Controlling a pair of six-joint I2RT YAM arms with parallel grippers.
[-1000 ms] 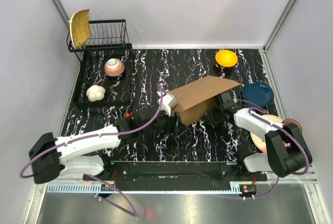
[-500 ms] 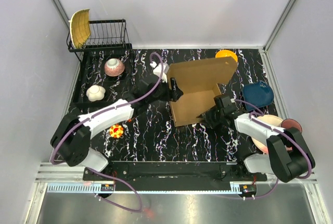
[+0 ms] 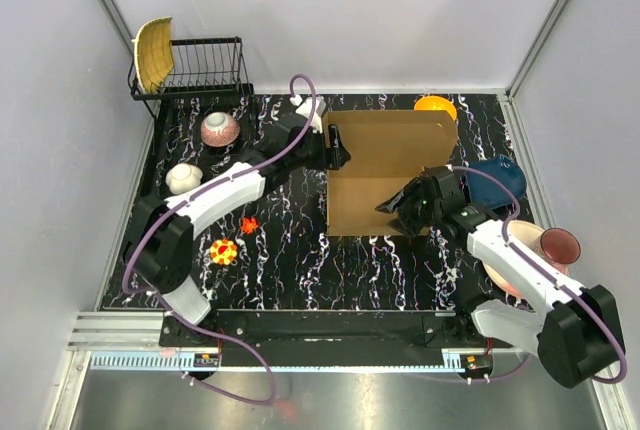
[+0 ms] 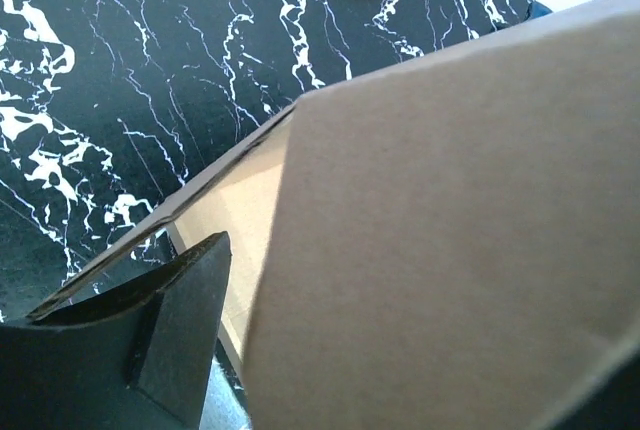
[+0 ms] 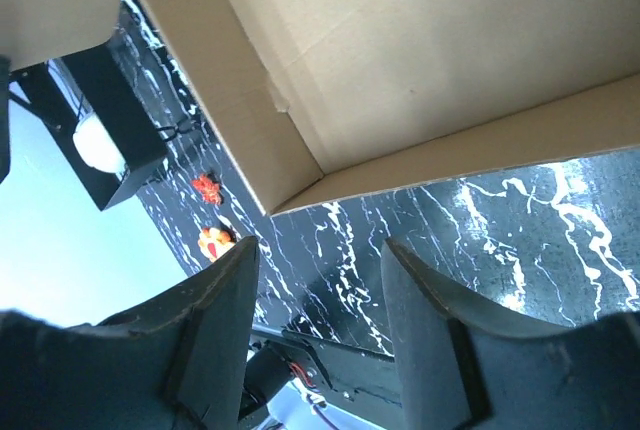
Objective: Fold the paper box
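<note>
The paper box lies open in the middle of the table. Its lid panel stands up at the back and its base tray faces me. My left gripper is at the lid's left edge, jaws open. In the left wrist view the brown lid fills the right side and hides one finger; the other finger stands a little apart from it. My right gripper hovers open at the tray's front right corner. In the right wrist view the tray's inside shows above the open gripper, with only table between its fingers.
A black tray at the left holds a pink bowl and a white bowl. Behind it stands a dish rack. An orange bowl, a blue bowl and a plate sit at the right. Two small toys lie front left.
The left arm swung toward the back and the box's lid came up, opening the box. My right gripper went from shut to open and now sits at the tray's front right corner.
</note>
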